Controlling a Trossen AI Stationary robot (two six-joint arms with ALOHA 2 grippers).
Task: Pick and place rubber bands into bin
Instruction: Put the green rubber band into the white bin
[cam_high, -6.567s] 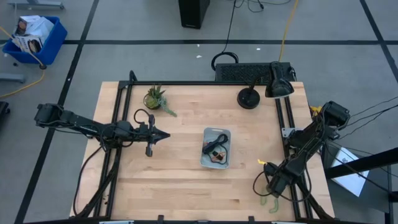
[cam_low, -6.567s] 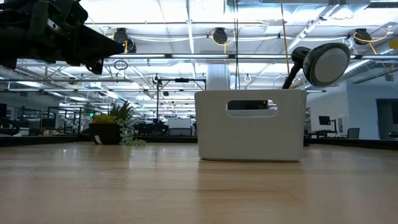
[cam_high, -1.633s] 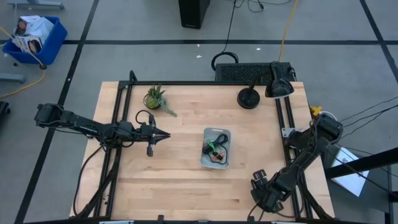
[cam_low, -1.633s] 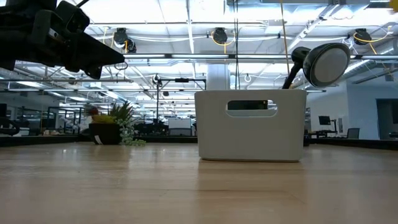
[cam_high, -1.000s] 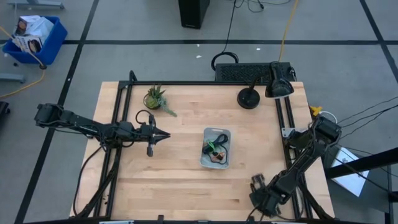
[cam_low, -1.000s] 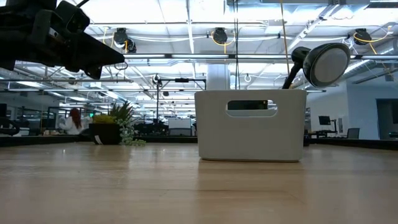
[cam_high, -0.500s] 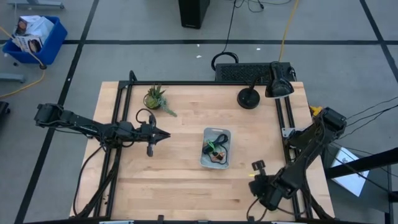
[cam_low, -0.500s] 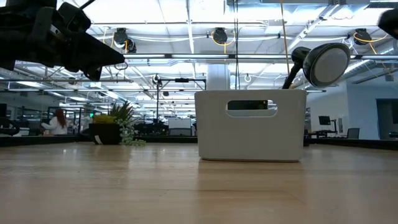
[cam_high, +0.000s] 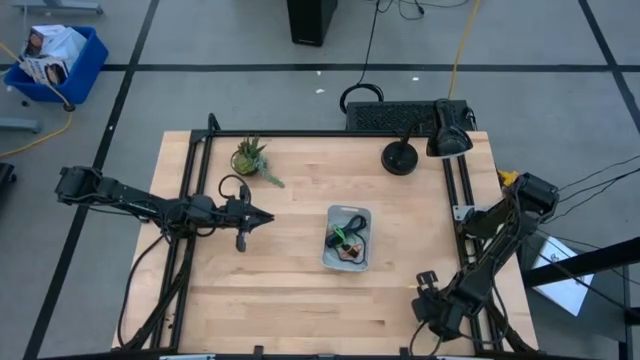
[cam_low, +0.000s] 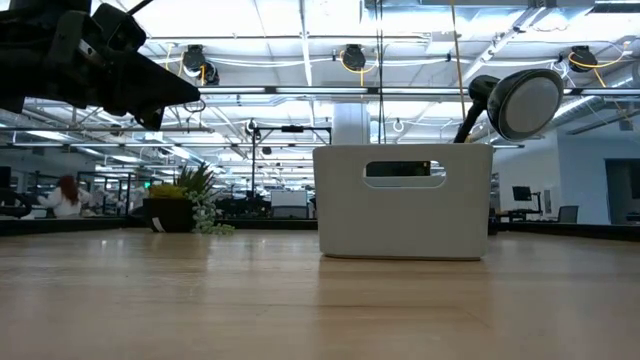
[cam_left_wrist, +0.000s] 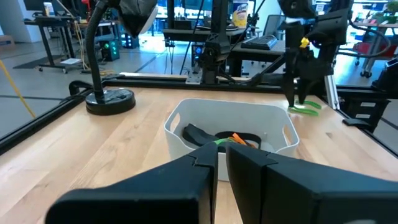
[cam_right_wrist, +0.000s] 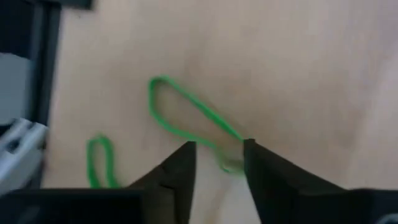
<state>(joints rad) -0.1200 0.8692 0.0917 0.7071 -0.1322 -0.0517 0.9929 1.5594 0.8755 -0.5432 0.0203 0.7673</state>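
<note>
The bin (cam_high: 348, 237), a pale tray at the table's middle, holds dark, orange and green rubber bands (cam_left_wrist: 222, 137). In the low view the bin (cam_low: 405, 200) stands straight ahead. My right gripper (cam_high: 426, 283) points down near the table's near right corner, its fingers apart (cam_right_wrist: 217, 158). A green rubber band (cam_right_wrist: 186, 115) lies flat on the wood, one end under the fingertips; whether they touch it I cannot tell. A second green band (cam_right_wrist: 99, 158) lies beside it, toward the black rail. My left gripper (cam_high: 264, 216) hovers left of the bin, level, fingers together on nothing.
A desk lamp (cam_high: 400, 157) stands at the far right and a small plant (cam_high: 252, 158) at the far left. Black frame rails (cam_high: 455, 200) run along the table's right side, close to my right arm. Bare wood lies between the bin and my right gripper.
My right gripper has shifted a little toward the table's near edge and slightly to the left, staying near the near right corner. My left arm has kept still.
</note>
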